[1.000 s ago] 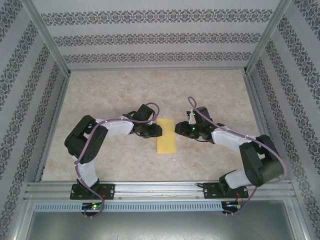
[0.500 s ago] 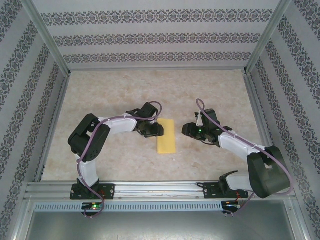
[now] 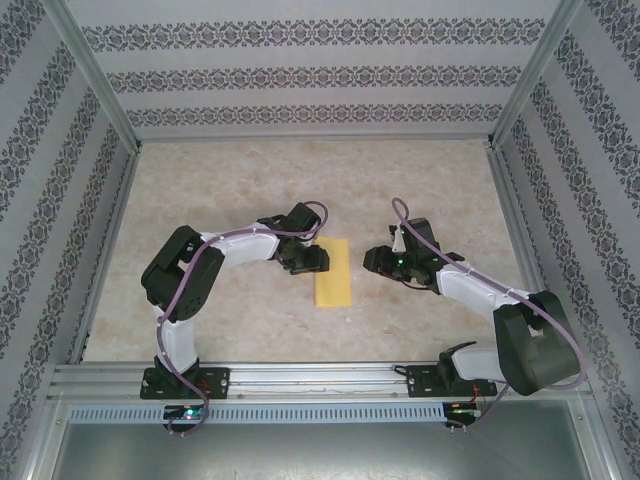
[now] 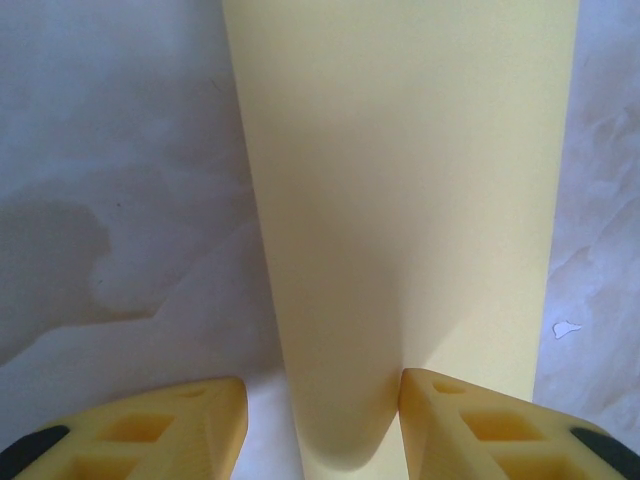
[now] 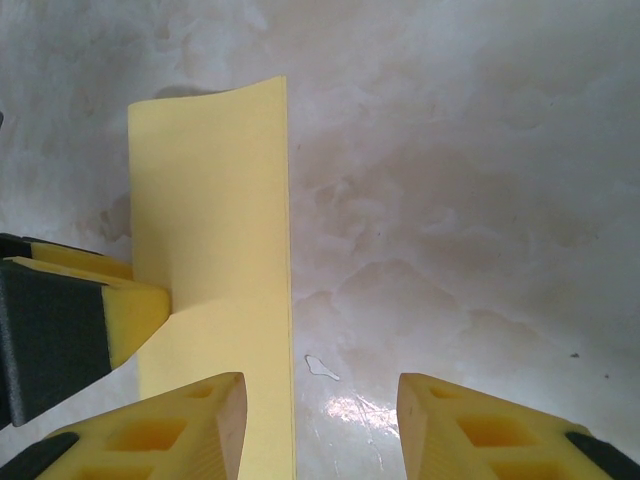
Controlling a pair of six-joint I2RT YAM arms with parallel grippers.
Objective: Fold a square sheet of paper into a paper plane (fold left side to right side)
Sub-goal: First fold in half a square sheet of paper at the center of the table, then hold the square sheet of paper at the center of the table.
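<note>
- Overhead: bright, even, sharp.
- Right wrist view: white glare on the table (image 5: 345, 408) near the bottom.
- Left wrist view: soft shadow across the square sheet of paper (image 4: 400, 180).

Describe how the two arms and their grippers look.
The left arm and right arm each have black joints, white shells and a purple cable looping alongside. A green light glows at the right wrist. The left gripper and right gripper have blocky yellow fingers with hollow pockets.
</note>
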